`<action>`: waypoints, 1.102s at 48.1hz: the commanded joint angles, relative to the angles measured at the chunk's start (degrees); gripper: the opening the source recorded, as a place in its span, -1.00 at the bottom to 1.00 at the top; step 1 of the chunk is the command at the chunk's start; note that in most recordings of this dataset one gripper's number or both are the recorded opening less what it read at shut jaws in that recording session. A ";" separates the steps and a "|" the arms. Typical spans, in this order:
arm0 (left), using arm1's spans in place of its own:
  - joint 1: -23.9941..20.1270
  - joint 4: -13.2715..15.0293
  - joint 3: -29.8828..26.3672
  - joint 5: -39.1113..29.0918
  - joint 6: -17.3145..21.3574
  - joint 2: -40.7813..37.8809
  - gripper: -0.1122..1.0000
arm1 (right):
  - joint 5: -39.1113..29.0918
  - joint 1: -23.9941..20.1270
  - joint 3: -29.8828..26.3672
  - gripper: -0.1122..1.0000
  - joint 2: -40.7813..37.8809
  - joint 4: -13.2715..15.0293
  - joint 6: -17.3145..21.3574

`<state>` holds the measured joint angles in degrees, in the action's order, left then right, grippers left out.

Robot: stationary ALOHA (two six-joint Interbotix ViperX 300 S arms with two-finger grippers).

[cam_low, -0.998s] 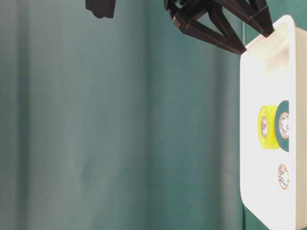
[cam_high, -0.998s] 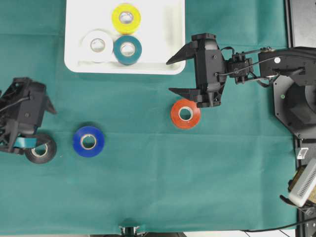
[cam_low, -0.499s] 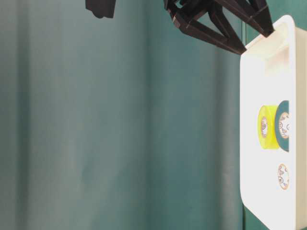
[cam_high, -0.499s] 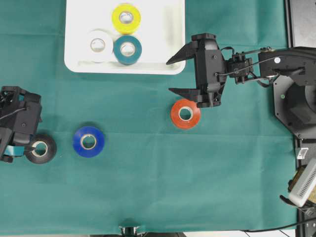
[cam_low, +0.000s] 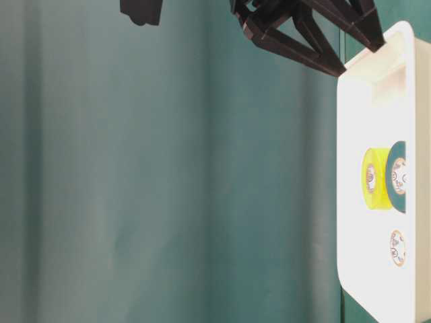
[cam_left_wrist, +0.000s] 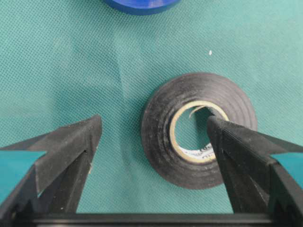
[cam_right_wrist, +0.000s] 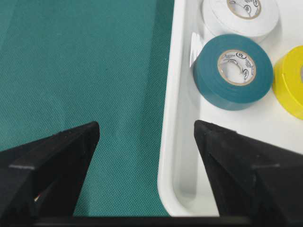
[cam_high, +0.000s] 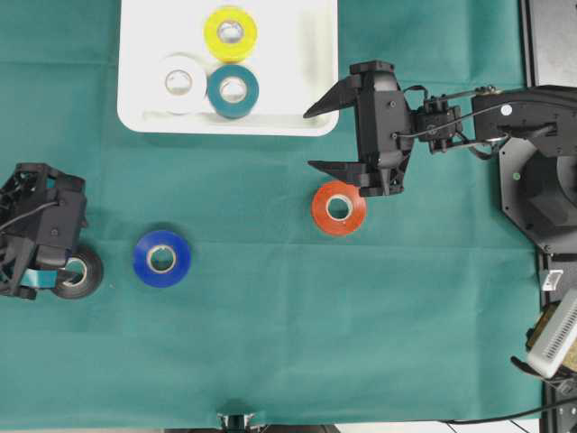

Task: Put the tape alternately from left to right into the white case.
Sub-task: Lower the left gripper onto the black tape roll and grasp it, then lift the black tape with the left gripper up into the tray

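Landmark: the white case. Nearest the lower edge of the overhead view, well below its left corner, the left gripper is spread wide over the black roll, one finger over the roll's core. The blue roll lies just beside it. The red-orange roll sits below the case's right corner. Above it the right gripper is spread, empty, straddling that rim. Inside the case: teal roll, white roll, yellow roll.

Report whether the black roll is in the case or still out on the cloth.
Out. The black roll lies flat on the green cloth, far from the white case, under the open left gripper.
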<state>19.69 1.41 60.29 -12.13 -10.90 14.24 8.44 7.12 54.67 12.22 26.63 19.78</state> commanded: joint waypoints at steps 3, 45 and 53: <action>0.18 0.00 -0.44 1.32 0.09 -1.85 0.95 | 0.26 -0.18 -0.44 0.78 0.79 -0.09 0.09; 0.18 0.00 -0.79 3.87 0.35 -4.92 -0.36 | 0.18 -0.18 -0.09 0.78 0.79 -0.09 0.09; 0.18 0.00 -0.62 3.87 0.26 -4.75 -0.37 | 0.18 -0.18 -0.09 0.78 0.79 -0.09 0.09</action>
<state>19.69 1.32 60.12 -8.53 -10.55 8.53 8.44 7.03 55.02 12.30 26.63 19.78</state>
